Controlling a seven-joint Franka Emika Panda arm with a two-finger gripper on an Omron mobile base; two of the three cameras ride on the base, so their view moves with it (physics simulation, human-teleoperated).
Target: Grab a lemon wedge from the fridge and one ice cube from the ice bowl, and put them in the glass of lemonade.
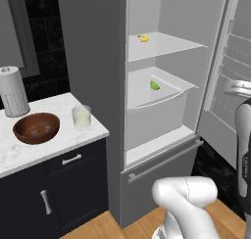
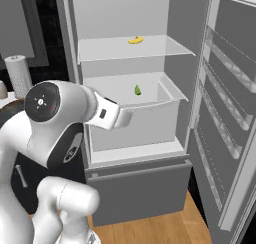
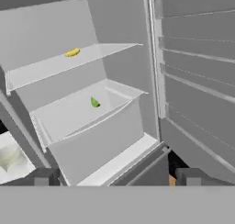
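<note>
Fridge open, nothing fetched yet.

Fridge [image 1: 98,86] fills the middle of the left base view, door swung wide; at lower left the ice bowl [image 1: 36,128] and glass of lemonade [image 1: 81,116] sit close together on the counter [image 1: 49,150]. Gripper [image 3: 117,177], bottom of the hand view, has its jaws fully apart and empty. Lemon wedge [image 3: 94,102] lies on the lower shelf, centre frame. Both pickups remain.

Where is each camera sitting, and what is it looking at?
Left base view: behind the arm's left, facing the counter and open fridge; white arm lower right.
Right base view: behind its right, facing the fridge; arm lower left.
Hand view: on the hand, facing the fridge; open gripper at the bottom.
All share the lemon wedge.
</note>
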